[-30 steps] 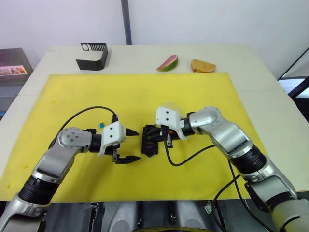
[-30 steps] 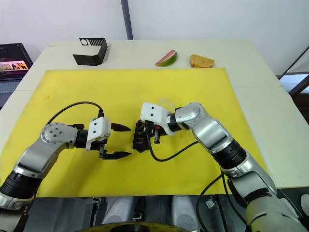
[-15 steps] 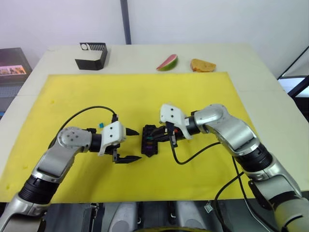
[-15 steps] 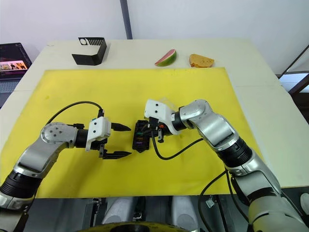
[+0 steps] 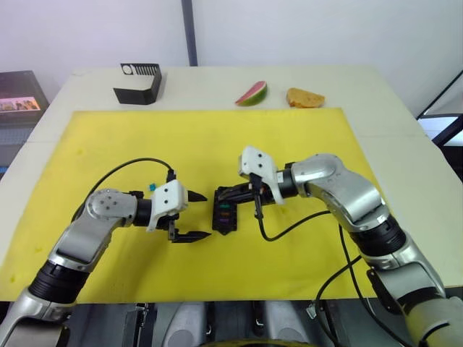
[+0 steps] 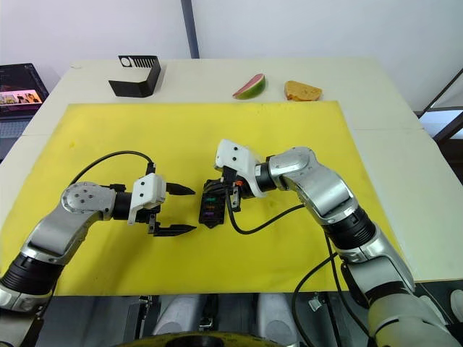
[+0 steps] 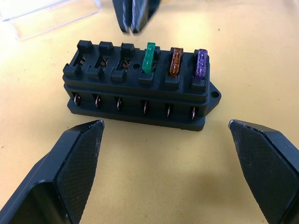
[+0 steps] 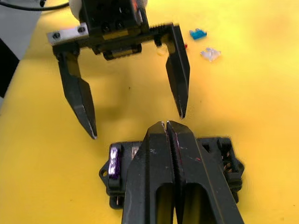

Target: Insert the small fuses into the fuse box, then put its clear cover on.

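Note:
The black fuse box [image 7: 140, 88] lies on the yellow mat between my two grippers, with a green fuse [image 7: 149, 57], an orange fuse [image 7: 175, 61] and a purple fuse [image 7: 200, 62] standing in one row; the slots beside them are empty. My left gripper [image 5: 206, 215] is open, level with the box and just left of it. My right gripper [image 8: 167, 124] is shut and hovers over the box's empty slots; no fuse shows between its fingers. A teal fuse [image 8: 198, 33] and a pale grey fuse [image 8: 210, 54] lie on the mat behind the left gripper. The clear cover [image 7: 51, 14] lies just beyond the box.
A black bent bracket [image 5: 137, 83], a watermelon slice [image 5: 251, 94] and a piece of bread [image 5: 304, 97] sit at the table's far edge beyond the yellow mat [image 5: 108, 137]. Black cables loop from both wrists over the mat. A laptop [image 6: 18, 79] stands off to the left.
My right gripper has turned at the wrist and shifted slightly over the fuse box. The left arm and the box have stayed where they were.

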`<action>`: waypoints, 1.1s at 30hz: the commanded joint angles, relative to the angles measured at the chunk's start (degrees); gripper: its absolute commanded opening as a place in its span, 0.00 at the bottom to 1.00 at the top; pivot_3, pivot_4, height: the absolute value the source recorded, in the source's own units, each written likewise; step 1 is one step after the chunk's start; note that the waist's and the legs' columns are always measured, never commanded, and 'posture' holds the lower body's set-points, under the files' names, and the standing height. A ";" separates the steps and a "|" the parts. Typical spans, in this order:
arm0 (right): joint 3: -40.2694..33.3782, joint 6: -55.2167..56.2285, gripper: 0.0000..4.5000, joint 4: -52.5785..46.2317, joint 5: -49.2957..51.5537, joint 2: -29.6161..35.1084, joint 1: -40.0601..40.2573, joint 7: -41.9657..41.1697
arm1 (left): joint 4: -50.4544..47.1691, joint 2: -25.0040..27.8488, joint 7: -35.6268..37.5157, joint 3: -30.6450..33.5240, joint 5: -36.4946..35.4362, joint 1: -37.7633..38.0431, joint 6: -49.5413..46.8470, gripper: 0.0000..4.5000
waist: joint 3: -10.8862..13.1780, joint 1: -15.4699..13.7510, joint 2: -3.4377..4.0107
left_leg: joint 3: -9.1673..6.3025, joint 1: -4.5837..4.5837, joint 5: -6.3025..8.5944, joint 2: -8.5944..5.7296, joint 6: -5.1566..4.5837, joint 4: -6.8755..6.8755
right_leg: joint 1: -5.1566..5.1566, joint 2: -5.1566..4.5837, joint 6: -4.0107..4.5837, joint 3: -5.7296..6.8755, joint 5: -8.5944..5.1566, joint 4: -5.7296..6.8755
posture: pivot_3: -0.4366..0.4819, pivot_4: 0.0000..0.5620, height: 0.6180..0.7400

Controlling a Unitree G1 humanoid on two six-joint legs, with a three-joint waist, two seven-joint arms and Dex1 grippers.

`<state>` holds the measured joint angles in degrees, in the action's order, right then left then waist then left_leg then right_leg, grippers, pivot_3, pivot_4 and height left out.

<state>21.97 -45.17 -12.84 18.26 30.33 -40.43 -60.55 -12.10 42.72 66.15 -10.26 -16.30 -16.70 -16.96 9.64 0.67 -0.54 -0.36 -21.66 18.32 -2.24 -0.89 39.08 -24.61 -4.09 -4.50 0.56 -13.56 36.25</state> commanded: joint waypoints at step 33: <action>8.14 12.19 0.01 11.58 -11.19 3.86 8.33 -0.80 | -0.74 -0.39 -0.46 0.68 0.00 -1.37 0.60 1.00 | -0.14 -0.15 -0.01 | 0.00 0.22 0.01 0.00 -0.02 0.00 | 0.23 -0.02 0.01 0.00 -0.01 -0.04 | 0.48 0.27 1.00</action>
<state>25.75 -30.52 -7.63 12.41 31.58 -35.32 -61.43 -12.10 42.43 65.86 -10.25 -16.23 -17.06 -16.91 9.49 0.53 -0.55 -0.37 -21.42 18.34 -2.24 -0.91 39.08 -24.35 -4.11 -4.49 0.56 -13.57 36.20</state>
